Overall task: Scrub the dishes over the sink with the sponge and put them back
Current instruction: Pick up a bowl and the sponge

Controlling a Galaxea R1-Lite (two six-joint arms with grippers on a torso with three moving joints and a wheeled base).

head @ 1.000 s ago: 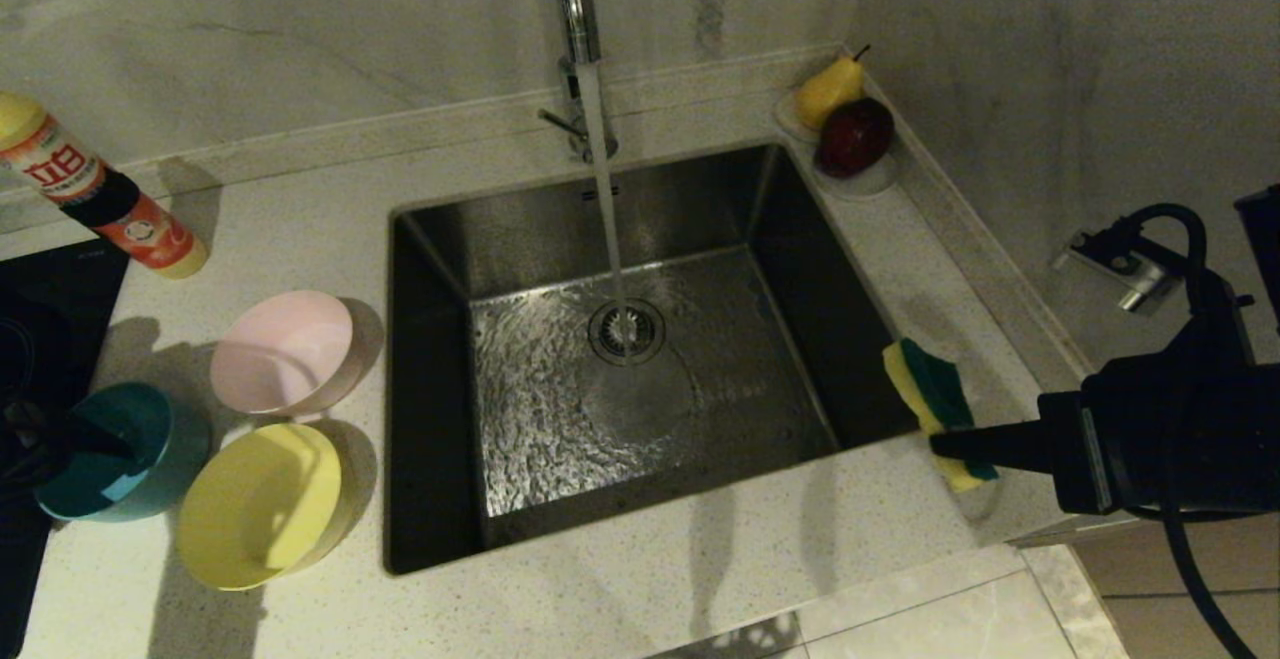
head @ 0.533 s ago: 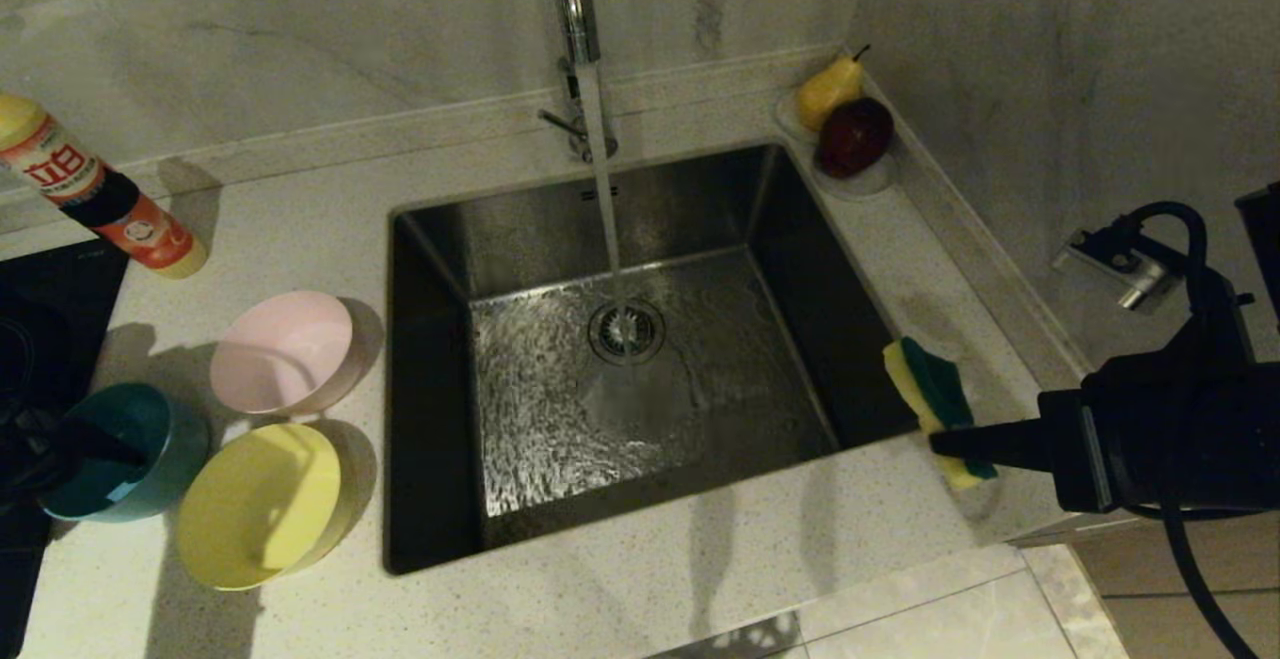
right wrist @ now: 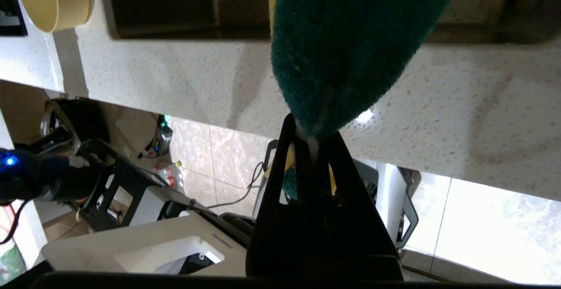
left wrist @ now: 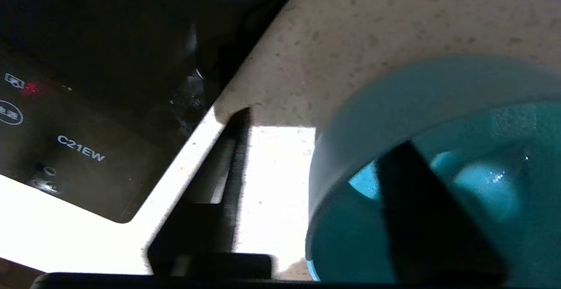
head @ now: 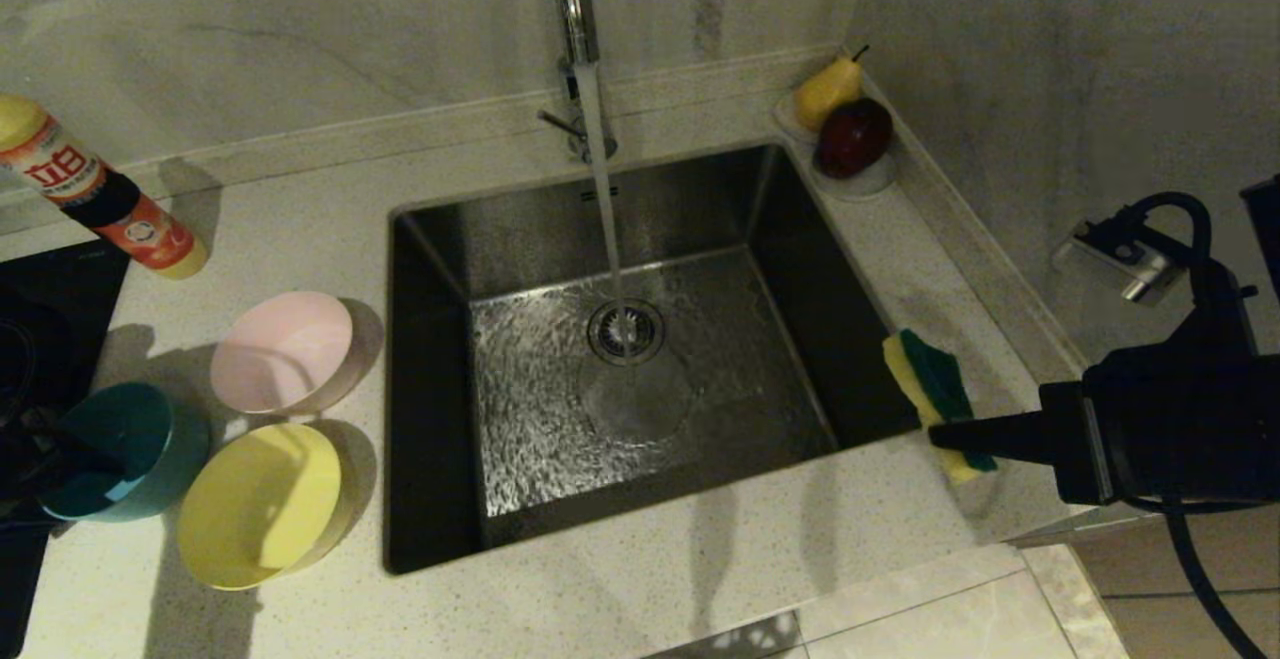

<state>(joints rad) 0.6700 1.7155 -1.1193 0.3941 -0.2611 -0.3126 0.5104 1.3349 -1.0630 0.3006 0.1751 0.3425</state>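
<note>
- We see the right arm's matt black boxy wrist housing at the right edge of the head view, with a paler vertical seam near its front.
- A thick black rubber cable makes an arch over this housing, and another black cable hangs down under it.
- The right gripper has two flat, black, wedge-shaped plastic fingers which become narrow at the tips.
- The left gripper has the same black tapered fingers, one broad and one thin as seen edge-on.
- In the head view the left arm is only a dark shape at the left edge.
</note>
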